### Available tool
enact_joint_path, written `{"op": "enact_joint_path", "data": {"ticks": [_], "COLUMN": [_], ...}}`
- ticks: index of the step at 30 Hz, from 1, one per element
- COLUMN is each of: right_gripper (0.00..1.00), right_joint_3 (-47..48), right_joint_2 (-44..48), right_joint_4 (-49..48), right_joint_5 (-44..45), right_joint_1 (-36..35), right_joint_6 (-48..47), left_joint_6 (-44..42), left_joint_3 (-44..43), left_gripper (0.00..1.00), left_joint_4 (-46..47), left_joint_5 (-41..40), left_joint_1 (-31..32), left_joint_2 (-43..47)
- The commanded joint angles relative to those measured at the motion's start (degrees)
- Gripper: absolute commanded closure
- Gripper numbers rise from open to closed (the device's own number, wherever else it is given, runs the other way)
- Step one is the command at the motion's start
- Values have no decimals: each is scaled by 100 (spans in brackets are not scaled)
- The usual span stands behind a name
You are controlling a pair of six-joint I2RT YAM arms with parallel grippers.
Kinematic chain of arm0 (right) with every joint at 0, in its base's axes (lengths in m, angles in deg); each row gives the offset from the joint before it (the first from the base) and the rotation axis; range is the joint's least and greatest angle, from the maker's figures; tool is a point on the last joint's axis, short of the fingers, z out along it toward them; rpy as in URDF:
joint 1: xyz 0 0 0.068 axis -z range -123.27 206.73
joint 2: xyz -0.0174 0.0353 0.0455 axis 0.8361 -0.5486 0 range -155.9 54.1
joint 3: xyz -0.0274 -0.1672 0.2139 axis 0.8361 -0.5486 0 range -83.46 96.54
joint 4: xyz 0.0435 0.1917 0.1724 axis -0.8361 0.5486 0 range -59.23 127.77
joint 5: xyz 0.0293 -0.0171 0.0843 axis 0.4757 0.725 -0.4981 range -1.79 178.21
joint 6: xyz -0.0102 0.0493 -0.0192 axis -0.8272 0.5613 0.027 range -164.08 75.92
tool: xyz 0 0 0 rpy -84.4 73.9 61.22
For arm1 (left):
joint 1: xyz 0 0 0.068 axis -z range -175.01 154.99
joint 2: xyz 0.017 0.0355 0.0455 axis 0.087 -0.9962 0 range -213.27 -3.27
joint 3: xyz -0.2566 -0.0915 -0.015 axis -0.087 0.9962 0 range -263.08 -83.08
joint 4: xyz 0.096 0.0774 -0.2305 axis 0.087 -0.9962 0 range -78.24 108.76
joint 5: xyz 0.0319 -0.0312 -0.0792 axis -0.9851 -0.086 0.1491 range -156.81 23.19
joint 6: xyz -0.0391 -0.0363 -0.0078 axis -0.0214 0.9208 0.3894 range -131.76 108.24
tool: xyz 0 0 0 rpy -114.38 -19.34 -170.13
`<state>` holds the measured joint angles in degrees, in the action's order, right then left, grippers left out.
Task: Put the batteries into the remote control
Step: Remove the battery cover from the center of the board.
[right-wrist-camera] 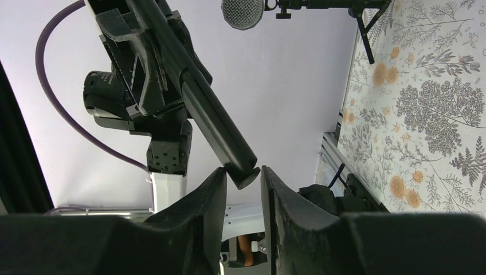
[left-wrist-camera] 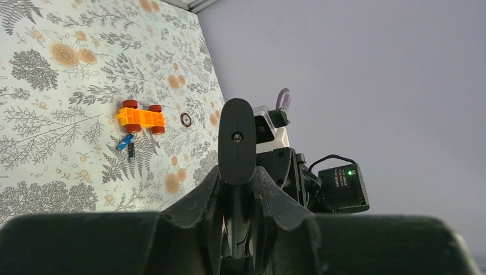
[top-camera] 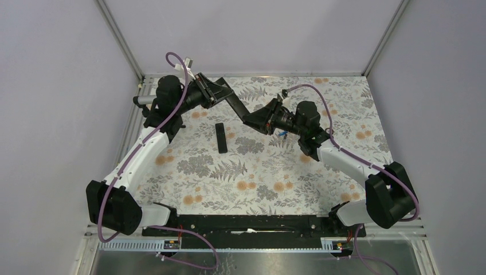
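Two grippers meet on the remote control (top-camera: 236,106), held above the table: left gripper (left-wrist-camera: 236,172) clamped on one end, right gripper (right-wrist-camera: 241,172) flanking the other tip, contact unclear. Batteries (left-wrist-camera: 127,144) lie on the cloth just beside an orange toy car (left-wrist-camera: 140,117).
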<state>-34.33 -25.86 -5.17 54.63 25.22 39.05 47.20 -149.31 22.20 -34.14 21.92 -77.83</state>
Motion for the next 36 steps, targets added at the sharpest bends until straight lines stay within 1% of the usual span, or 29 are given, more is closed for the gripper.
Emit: {"op": "enact_joint_path", "data": {"ticks": [1,4,8,12,14,19,21,26,28,32,34,36], "right_gripper": [67,73,83,86,89,100,100,100,100,100,100,100], "right_joint_3": [264,380,425,435,374,65,24,-79,-140,-244,-457,-756], "right_joint_2": [178,174,164,182,242,432,507,792,937,1150,1186,1206], "right_joint_4": [559,818,844,800,700,11,-177,-203,145,1781,2362,2715], "right_joint_5": [139,133,124,108,175,503,635,873,977,1374,1486,1527], "right_joint_1": [-9,-9,-4,-5,-5,-4,-4,17,43,150,245,330], "right_joint_6": [-115,-94,-45,-36,-130,-365,-481,-813,-932,-1262,-1305,-1186], "left_joint_6": [-223,-398,-474,-793,-980,-1350,-1474,-1855,-2019,-2263,-2340,-2406], "left_joint_3": [-50,-59,-7,24,-1,35,107,419,541,642,650,668], "left_gripper": [100,100,100,100,100,100,100,100,100,100,100,100], "left_joint_4": [228,55,25,-167,-302,-573,-651,-860,-904,-1015,-1002,-886], "left_joint_5": [-55,-180,-208,-423,-526,-713,-772,-963,-1043,-1163,-1057,-860], "left_joint_1": [29,38,43,80,106,185,212,223,223,223,223,223], "left_joint_2": [219,222,212,252,267,254,254,345,434,611,695,751]}}
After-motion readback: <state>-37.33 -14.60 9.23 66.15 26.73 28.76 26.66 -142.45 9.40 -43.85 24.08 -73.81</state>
